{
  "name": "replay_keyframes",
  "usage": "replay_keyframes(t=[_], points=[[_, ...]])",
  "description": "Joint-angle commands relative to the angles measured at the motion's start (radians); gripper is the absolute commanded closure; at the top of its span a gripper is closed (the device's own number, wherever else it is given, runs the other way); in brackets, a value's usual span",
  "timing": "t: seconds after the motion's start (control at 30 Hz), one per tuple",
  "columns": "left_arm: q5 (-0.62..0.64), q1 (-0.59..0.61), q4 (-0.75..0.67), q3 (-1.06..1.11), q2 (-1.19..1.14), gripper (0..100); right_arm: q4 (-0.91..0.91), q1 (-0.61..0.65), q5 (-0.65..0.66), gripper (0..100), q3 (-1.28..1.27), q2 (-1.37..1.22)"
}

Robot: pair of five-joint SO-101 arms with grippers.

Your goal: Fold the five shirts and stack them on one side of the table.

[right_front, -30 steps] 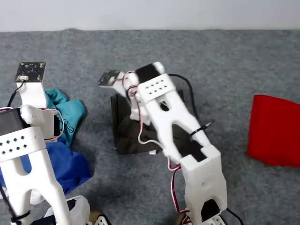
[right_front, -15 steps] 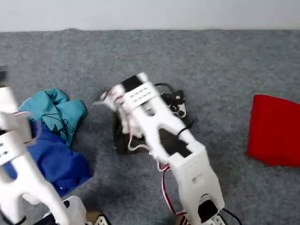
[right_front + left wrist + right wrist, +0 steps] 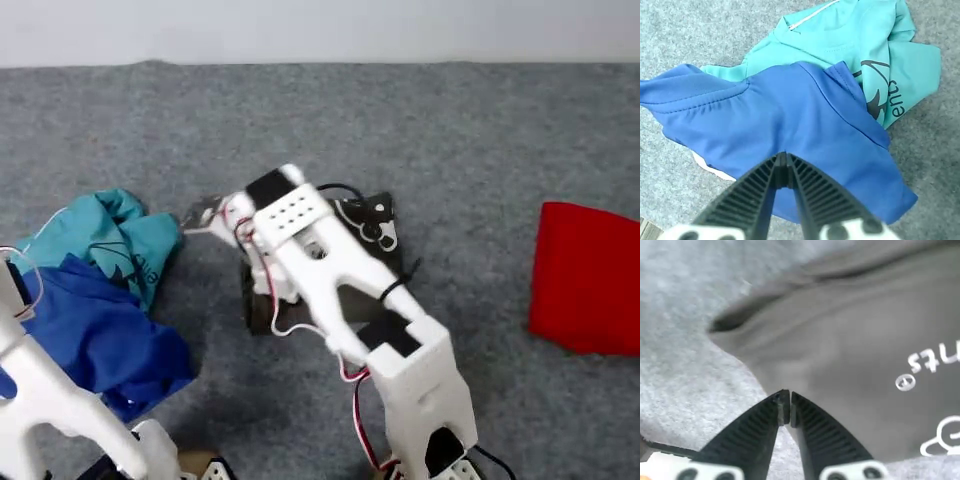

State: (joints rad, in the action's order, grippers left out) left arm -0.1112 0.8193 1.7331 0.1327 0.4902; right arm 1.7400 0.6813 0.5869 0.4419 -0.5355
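Observation:
A blue shirt (image 3: 100, 330) lies crumpled at the table's left, partly over a teal shirt (image 3: 120, 235). My left gripper (image 3: 785, 159) is shut, with its tips high above the blue shirt (image 3: 805, 115), and the teal shirt (image 3: 855, 35) lies beyond. A black shirt (image 3: 375, 225) with a white print sits in the middle under the right arm (image 3: 340, 280). My right gripper (image 3: 785, 396) is shut on the raised edge of the black shirt (image 3: 855, 330). A folded red shirt (image 3: 585, 275) lies at the right.
A strip of white cloth (image 3: 710, 169) peeks from under the blue shirt. The left arm (image 3: 40, 400) stands at the near left corner. Grey carpet covers the table, with bare room at the back and between the black and red shirts.
The right arm swung left and nearer with the black shirt's edge, so the white print now shows. The left arm drew back to the near left, uncovering the blue and teal shirts.

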Motion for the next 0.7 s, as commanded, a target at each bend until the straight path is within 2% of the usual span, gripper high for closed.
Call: replay_keyframes(t=[0.0, 0.17, 0.27, 0.47, 0.67], points=[[-0.005, 0.006, 0.003, -0.031, 0.029, 99, 0.008, 0.002, 0.006, 98.9, 0.002, 0.010], [-0.005, 0.006, 0.003, -0.031, 0.029, 99, 0.004, 0.104, -0.046, 98.9, -0.009, -0.102], [-0.005, 0.006, 0.005, -0.031, 0.029, 99, -0.044, 0.104, -0.046, 98.9, -0.009, -0.124], [-0.005, 0.008, 0.018, -0.031, 0.029, 99, -0.074, -0.010, -0.046, 98.9, 0.180, -0.061], [-0.005, 0.006, 0.018, -0.031, 0.031, 99, -0.372, -0.108, -0.046, 98.7, 0.338, -0.110]])
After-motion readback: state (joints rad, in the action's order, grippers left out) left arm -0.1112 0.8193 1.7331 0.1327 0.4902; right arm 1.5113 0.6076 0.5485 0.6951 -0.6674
